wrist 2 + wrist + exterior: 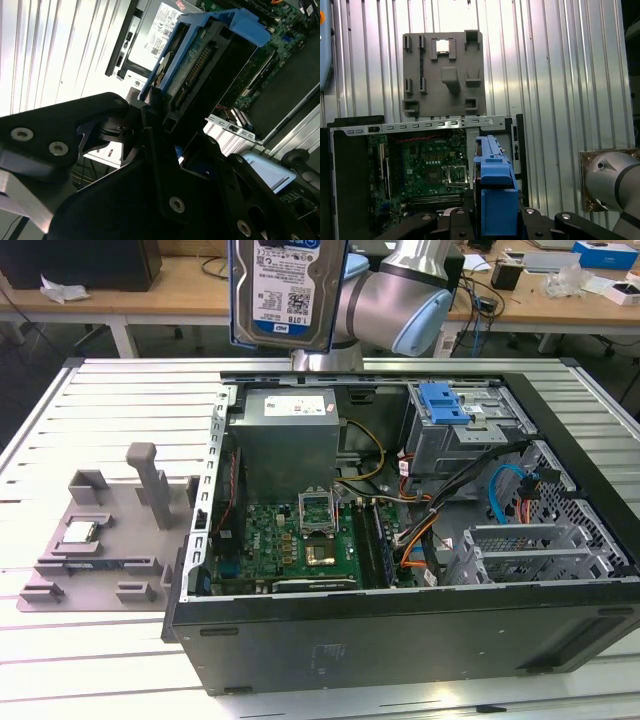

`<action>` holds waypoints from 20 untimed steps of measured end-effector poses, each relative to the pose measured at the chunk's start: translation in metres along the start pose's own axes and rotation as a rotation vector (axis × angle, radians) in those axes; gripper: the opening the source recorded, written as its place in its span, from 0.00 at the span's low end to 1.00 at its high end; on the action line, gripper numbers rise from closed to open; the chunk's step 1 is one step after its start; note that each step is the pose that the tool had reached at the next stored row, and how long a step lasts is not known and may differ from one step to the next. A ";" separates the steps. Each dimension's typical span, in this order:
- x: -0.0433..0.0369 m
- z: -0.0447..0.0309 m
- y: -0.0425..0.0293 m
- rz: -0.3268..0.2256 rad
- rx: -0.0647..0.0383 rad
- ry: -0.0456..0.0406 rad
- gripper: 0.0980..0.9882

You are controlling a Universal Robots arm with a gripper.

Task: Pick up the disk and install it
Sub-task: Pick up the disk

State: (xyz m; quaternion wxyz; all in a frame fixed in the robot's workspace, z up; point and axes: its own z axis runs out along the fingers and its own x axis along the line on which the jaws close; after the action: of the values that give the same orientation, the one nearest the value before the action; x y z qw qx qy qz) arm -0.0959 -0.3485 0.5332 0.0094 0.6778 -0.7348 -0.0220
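Note:
The disk (pixel 289 290), a silver hard drive with a white-and-blue label and blue rails, hangs upright high over the back of the open computer case (pixel 400 640), its label facing the exterior camera. The grey arm (pixel 405 300) stands just behind it. In the second wrist view the disk (pixel 210 60) sits clamped between the black fingers (pixel 155 145) of my gripper (pixel 167 117), its connector edge showing. In the first wrist view the disk's blue rail (pixel 492 190) rises from my gripper (pixel 495 217), with the case's motherboard (pixel 427 172) far below.
Inside the case lie a motherboard (pixel 300 540), a power supply (pixel 285 435) and a metal drive cage (pixel 470 435) topped by a bare blue bracket (pixel 445 400). A grey fixture plate (pixel 100 540) carrying a small silver chip (pixel 80 532) lies on the slatted table (pixel 60 430) at the exterior view's left.

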 end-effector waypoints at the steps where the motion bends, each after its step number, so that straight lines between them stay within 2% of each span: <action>1: 0.0008 0.0000 0.0000 0.000 0.000 0.0001 0.30; 20: 0.0112 0.0005 -0.0009 0.000 0.000 0.0028 0.30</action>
State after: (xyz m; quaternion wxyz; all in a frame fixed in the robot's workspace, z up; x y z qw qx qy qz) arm -0.0959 -0.3598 0.5325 0.0104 0.6778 -0.7349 -0.0209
